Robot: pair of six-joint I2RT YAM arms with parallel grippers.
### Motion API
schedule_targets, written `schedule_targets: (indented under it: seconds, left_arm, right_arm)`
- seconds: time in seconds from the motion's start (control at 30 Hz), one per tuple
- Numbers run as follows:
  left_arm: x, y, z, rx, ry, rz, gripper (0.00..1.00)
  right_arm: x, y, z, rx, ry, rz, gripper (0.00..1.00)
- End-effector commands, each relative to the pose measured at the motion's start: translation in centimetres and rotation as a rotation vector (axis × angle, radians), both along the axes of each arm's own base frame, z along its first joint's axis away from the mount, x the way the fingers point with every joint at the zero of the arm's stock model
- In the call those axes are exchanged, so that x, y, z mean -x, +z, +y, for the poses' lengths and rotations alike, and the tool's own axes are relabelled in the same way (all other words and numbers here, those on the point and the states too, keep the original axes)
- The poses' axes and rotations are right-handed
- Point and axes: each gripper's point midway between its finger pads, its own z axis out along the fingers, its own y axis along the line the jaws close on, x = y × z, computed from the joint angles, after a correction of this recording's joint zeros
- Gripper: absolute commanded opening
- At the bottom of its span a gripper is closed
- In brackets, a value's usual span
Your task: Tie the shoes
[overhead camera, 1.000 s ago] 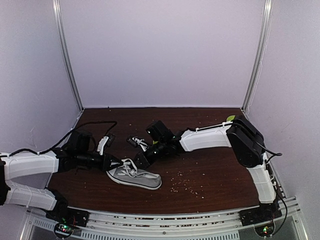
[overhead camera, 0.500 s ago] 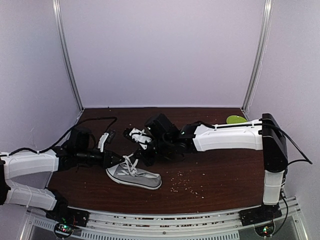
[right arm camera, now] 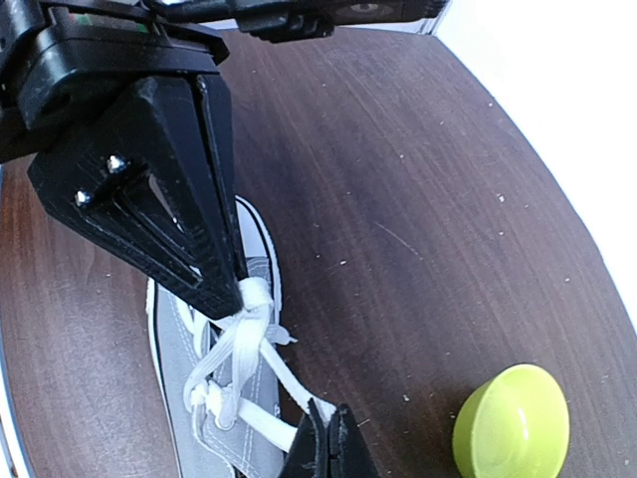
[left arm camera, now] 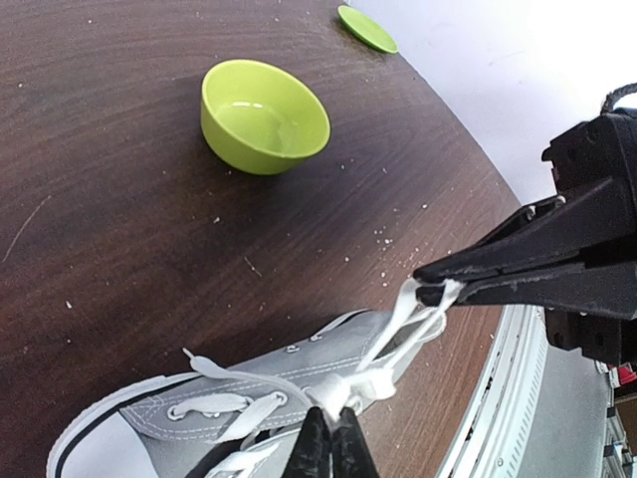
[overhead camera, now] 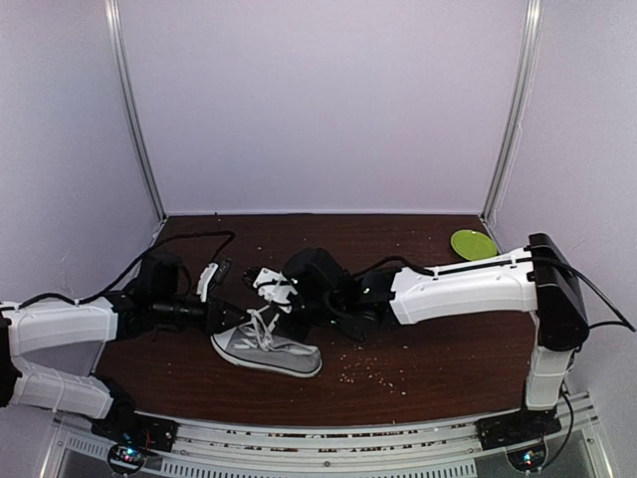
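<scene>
The grey sneaker [overhead camera: 269, 351] lies on its sole near the front of the dark brown surface [overhead camera: 428, 329]. Its white laces [overhead camera: 261, 324] rise off the shoe, drawn up between two claws: the left claw [overhead camera: 242, 317] reaches in low from the left, and the right claw [overhead camera: 275, 289] hangs just behind the shoe. Pale crumbs [overhead camera: 366, 370] scatter to the shoe's right. A green plate [overhead camera: 474, 244] sits by the far right corner, well apart from everything else.
</scene>
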Motion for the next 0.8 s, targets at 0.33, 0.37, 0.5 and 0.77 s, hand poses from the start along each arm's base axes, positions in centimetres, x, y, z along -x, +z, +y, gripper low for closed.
schedule_targets:
  seconds: [0.33,0.37,0.5,0.77]
  left_arm:
    - [-0.3,-0.7,0.6,-0.034,0.025,0.010,0.00]
    - [-0.3,-0.7,0.6,-0.033,0.024,0.011,0.00]
    - [-0.2,-0.4,0.3,-0.019,0.012,0.011,0.00]
    - [0.6,0.7,0.3,0.019,-0.010,-0.012,0.32]
  right_arm:
    - [-0.3,4.4,-0.8,0.055,-0.054,-0.218,0.00]
    - [-0.4,4.5,-0.7,0.054,-0.054,-0.219,0.00]
    - [-0.1,3.5,-0.3,0.078,-0.034,-0.179,0.00]
    - [1.2,-0.8,-2.3,0.040,-0.027,0.044,0.00]
